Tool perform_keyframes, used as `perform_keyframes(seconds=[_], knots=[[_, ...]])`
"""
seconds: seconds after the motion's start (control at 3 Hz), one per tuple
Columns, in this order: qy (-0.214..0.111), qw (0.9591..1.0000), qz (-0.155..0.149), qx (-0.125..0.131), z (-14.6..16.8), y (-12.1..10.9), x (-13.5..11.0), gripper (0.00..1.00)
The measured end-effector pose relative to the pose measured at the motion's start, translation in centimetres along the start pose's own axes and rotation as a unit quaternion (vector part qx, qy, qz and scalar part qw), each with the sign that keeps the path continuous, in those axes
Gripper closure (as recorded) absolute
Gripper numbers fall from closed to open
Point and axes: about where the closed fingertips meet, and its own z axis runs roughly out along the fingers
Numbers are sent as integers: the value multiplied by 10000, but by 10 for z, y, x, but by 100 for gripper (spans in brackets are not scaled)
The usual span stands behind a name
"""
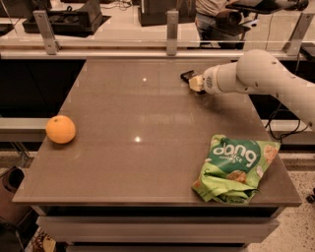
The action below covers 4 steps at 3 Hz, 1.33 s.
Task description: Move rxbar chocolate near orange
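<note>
rxbar chocolate [186, 76] at jaws, arm [256, 74] low, far-right

The setting looks like an office or robotics lab: a plain brown surface [147, 162] stands before a railing with metal posts [172, 32]. Behind the railing are a pale desk [123, 27] with dark equipment [74, 19] and a person [211, 10]. A cable [283, 130] hangs above the speckled floor [295, 231]. The white arm's tool [193, 81] is low over the surface's far right part.

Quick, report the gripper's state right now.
The gripper: at the far right of the brown table, beside the small black-wrapped rxbar chocolate; it is shut; whether it is holding the bar cannot be told.
</note>
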Motion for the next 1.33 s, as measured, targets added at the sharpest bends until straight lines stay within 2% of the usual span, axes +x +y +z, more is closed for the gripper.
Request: perform_keyframes(seconds=[1.33], knots=[[0, 10000, -2, -2, -1, 0, -2, 100]])
